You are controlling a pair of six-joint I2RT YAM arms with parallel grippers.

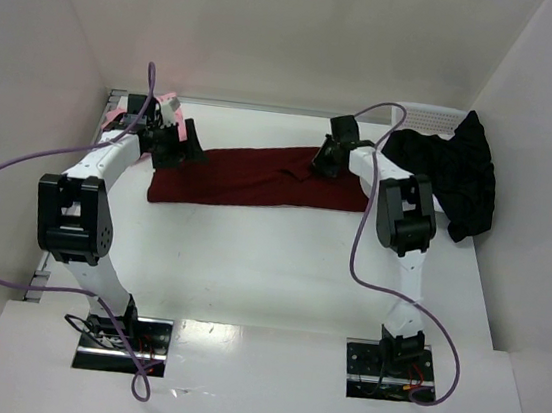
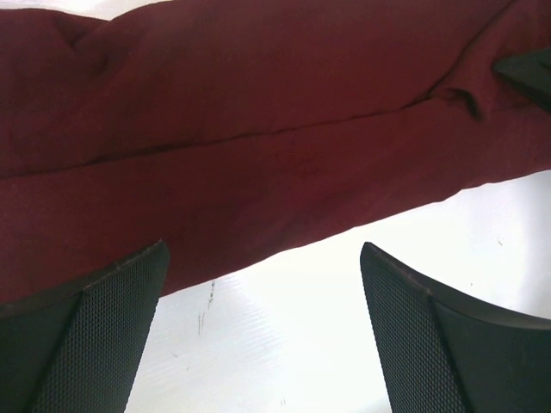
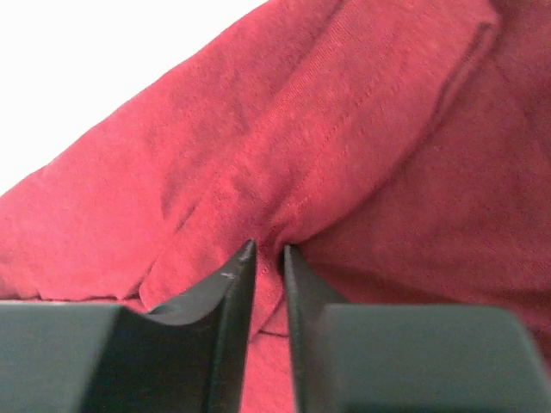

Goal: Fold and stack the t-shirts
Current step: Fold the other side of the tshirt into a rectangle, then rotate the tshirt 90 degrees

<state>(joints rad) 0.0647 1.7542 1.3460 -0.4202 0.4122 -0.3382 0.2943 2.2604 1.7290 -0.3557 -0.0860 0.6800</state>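
Maroon t-shirt (image 1: 259, 177): folded into long band, centre of top view, flat on white table (image 1: 279, 267).
Left gripper (image 2: 263, 258): I see jaws spread wide, holding nothing, over band's left end; cloth edge and bare table show between fingers.
Right gripper (image 3: 269, 254): jaws nearly together, pinching raised fold of maroon cloth near band's right end.
Black t-shirt (image 1: 456, 178): crumpled heap, upper right, hiding most of white mesh basket (image 1: 429, 112).
Pink t-shirt (image 1: 114, 118): upper left, largely hidden behind left arm; I cannot make out its shape.
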